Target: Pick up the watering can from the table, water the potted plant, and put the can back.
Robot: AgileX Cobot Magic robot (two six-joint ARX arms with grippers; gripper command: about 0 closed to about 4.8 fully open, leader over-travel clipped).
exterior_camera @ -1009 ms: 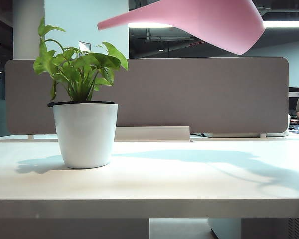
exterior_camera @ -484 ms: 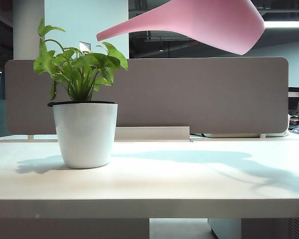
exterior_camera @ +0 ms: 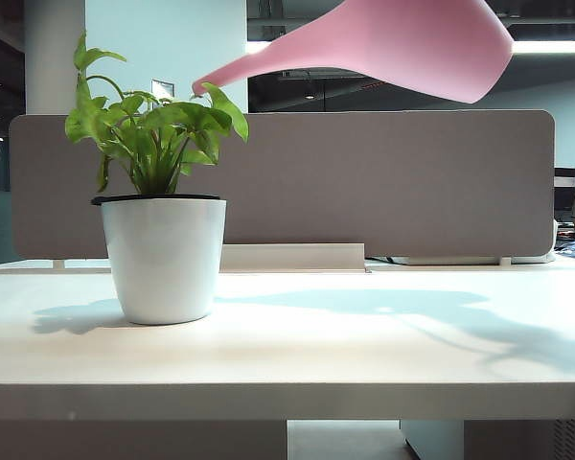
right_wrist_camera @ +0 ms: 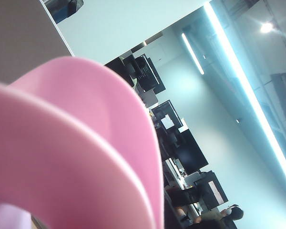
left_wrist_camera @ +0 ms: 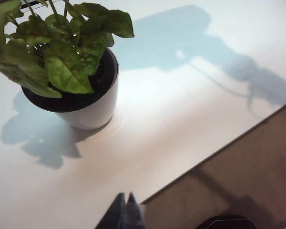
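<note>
smooth pink watering can (exterior_camera: 402, 43), long tapering spout

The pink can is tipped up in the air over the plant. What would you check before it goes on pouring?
1. Spout tip over the plant: ok, the can has its tip right at the top leaves.
2. Can tilted spout-down: ok.
3. Pot upright on the table: ok.
4. Right hand's grip on the can: cannot tell, the can fills the lower left of the right wrist view and no fingers show.
5. Left hand clear of the pot: ok, it sits apart, near the table edge, fingers together.
6. Water coming out: cannot tell, no stream is visible.
</note>
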